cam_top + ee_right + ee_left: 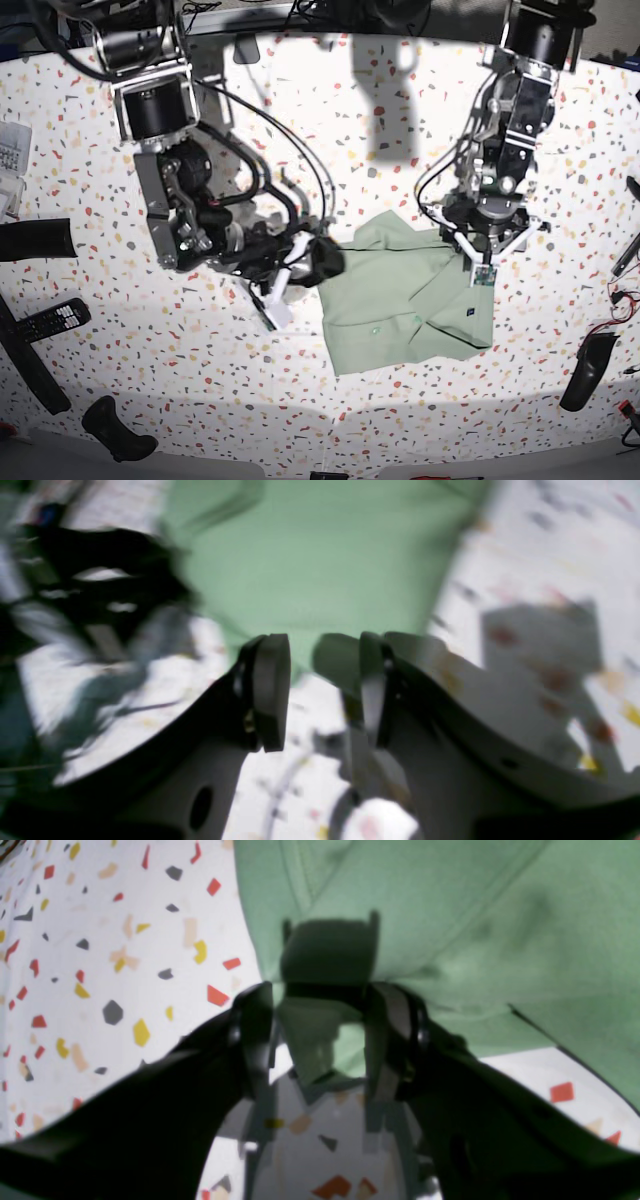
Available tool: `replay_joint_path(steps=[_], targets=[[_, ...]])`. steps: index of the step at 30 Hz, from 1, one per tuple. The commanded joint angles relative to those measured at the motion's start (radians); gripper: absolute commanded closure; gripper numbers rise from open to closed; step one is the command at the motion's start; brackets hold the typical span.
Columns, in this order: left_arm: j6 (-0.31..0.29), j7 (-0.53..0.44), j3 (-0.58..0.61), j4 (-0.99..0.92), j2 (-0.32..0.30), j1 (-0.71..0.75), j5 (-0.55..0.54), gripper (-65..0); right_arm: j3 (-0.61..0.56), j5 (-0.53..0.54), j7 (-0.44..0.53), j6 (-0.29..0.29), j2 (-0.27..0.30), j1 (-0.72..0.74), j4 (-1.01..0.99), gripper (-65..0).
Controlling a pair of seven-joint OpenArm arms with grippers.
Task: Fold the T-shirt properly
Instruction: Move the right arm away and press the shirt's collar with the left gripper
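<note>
Left wrist view: the left claw (320, 1005) is part open above the pale green T-shirt (450, 930) edge over the speckled counter (125, 965). Right wrist view, blurred: the right claw (320, 680) is part open too. Base view: the T-shirt (400, 300) lies mid-counter between both arms.

A white desk (420, 110) speckled with red, yellow and grey chips fills the base view. Near its left edge lie a black remote control (50, 319) and a dark cylinder (35, 240). A black handle-like object (585, 371) rests near the right edge.
</note>
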Motion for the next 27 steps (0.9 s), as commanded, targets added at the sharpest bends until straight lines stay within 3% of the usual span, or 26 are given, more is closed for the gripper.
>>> replay_joint_path(steps=[1, 7, 12, 15, 17, 19, 24, 27], targets=[[0.007, -0.024, -0.004, 0.016, -0.016, -0.034, 0.011, -27.6, 0.006, 0.031, 0.030, 0.009, 0.005, 0.044, 0.023, -22.5], [0.008, -0.011, -0.004, 0.016, -0.078, -0.105, 0.037, -27.5, 0.006, 0.061, 0.031, 0.009, 0.006, 0.126, 0.023, -22.5], [0.008, 0.055, -0.004, 0.016, -0.122, -0.176, 0.037, -27.5, 0.006, 0.057, 0.008, 0.009, 0.006, 0.177, 0.023, -22.5], [0.008, 0.106, -0.004, 0.016, -0.133, -0.202, 0.037, -27.5, 0.013, 0.006, 0.022, 0.009, 0.008, 0.192, 0.023, -22.5], [0.009, 0.114, -0.004, 0.016, -0.131, -0.207, 0.025, -27.5, 0.022, -0.084, 0.076, 0.009, 0.005, 0.196, 0.021, -22.5], [0.008, 0.103, -0.004, 0.016, -0.126, -0.219, -0.052, -27.5, 0.025, -0.148, 0.121, 0.009, 0.006, 0.198, 0.020, -22.5], [-0.034, 0.080, -0.004, -0.042, -0.047, -0.293, -0.106, -27.5, 0.057, -0.285, 0.133, -0.135, 0.008, 0.198, 0.019, -22.5], [-0.066, 0.052, -0.004, -0.183, 0.019, -0.376, -0.172, -27.5, 0.160, -0.314, 0.122, -0.143, 0.012, 0.198, 0.019, -22.5]])
